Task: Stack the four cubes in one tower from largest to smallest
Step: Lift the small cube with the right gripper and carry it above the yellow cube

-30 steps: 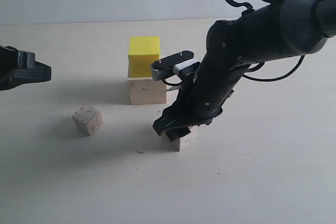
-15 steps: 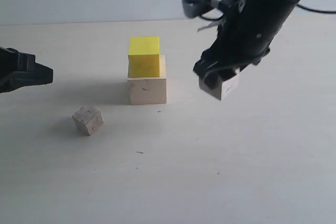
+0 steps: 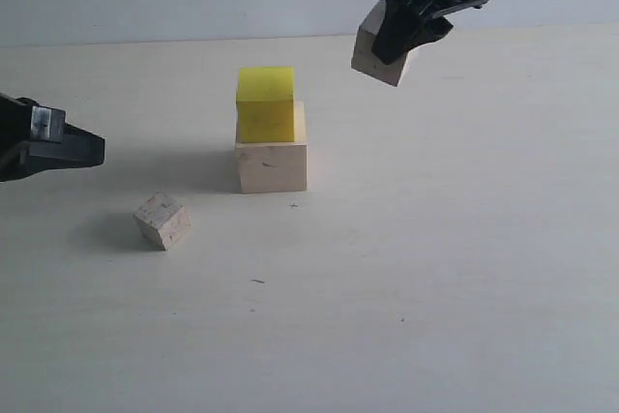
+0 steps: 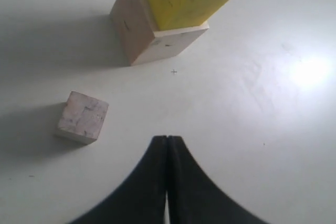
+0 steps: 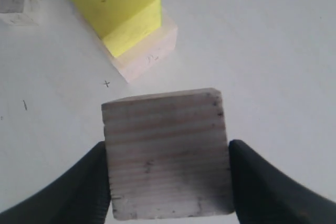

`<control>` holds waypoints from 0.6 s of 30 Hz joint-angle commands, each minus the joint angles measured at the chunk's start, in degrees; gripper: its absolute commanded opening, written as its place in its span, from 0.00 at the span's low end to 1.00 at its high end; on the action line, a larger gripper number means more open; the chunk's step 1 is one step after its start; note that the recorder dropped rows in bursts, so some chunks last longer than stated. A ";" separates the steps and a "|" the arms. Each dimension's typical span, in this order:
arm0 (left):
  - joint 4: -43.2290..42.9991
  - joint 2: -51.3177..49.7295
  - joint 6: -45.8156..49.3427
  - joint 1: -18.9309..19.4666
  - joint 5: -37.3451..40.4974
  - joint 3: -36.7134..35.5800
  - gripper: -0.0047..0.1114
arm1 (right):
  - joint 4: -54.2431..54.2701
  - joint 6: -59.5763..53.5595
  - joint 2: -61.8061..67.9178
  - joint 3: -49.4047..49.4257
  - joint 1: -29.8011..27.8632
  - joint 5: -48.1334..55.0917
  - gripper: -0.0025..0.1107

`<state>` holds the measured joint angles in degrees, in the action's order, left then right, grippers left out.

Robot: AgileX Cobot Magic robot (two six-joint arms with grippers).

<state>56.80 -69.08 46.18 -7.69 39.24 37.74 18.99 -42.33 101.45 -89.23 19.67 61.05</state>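
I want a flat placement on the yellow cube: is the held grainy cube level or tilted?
Tilted: in the exterior view the grainy cube, gripped by the right claw, hangs with one corner lowest.

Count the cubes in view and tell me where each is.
4. Large pale cube on the table; yellow cube atop it; small cube alone on the table; grainy cube held aloft by the right gripper. None seems hidden.

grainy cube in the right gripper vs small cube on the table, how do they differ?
Support: the grainy cube is held in the air by the right gripper; the small cube rests free on the table. Pose: grainy cube tilted, small cube flat. Surface: grainy cube shows straight grain lines, small cube scattered dark marks. Both are pale wood.
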 commanded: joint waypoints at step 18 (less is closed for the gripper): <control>0.66 0.64 0.18 -0.34 6.78 -0.18 0.04 | -3.50 37.91 11.24 -20.23 11.18 5.27 0.02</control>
<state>56.54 -69.08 46.18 -7.69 45.19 37.74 19.64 -14.71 113.04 -107.89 28.47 67.93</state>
